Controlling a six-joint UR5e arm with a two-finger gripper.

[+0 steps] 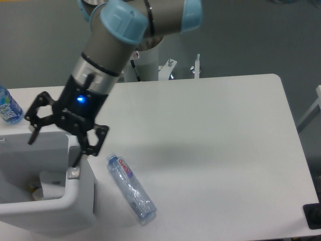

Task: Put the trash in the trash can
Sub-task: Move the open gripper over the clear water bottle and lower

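Gripper (55, 143) spread wide open with nothing in it, hanging over the back edge of the white trash can (75, 208) at the table's front-left corner. Crumpled white wrapper (50, 188) already down inside the bin, so half done by the look of it. Crushed clear bottle (131, 189) with the red-lettered label lying flat on the table (210, 130) just right of the bin, cap end pointing up-left, not touching anything.

Probably super light and springy, thin plastic that dents under the fingers and likes to roll or squirt out. Best bet looks like pinching across the narrow width near the middle, maybe a bit toward the stiffer labelled end.

Loads of bare tabletop to the right. Bottle sits fairly near the front edge, though, so no shoving it forward. Blue-labelled bottle (8, 106) way off at the left edge, not part of this
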